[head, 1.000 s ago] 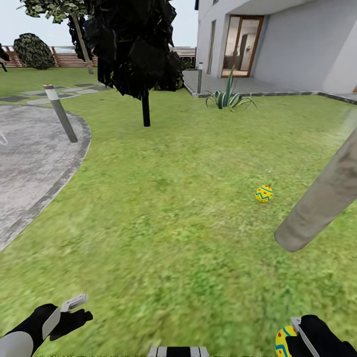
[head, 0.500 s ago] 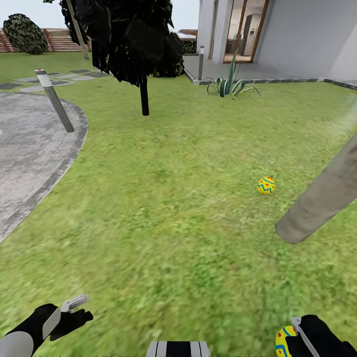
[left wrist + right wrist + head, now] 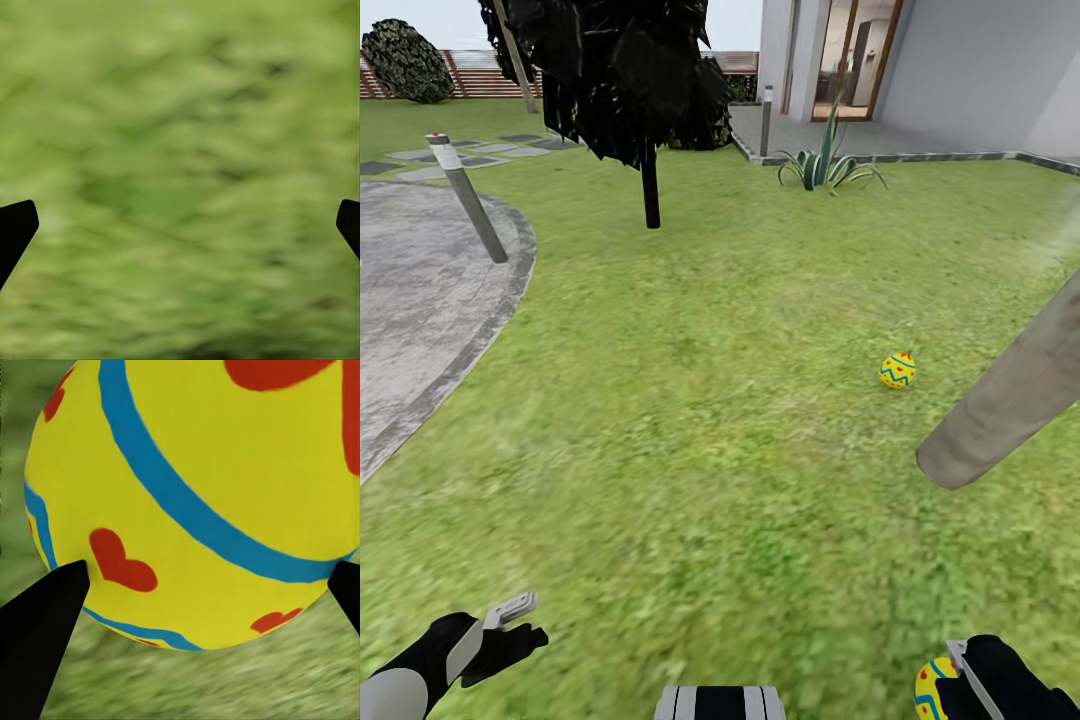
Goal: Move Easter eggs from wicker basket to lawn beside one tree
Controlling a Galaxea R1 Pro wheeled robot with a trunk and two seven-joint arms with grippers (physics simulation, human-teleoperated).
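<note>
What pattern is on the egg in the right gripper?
Yellow egg, blue bands, red hearts; right wrist view.

One Easter egg (image 3: 897, 370) lies on the lawn (image 3: 690, 420).

Black left pincer (image 3: 510, 625) with grey finger, white forearm, black right pincer (image 3: 975, 685)

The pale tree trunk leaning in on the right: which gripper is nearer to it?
Right. The right gripper, shut on an Easter egg, sits just below the tree trunk; the left gripper is far across the lawn.
</note>
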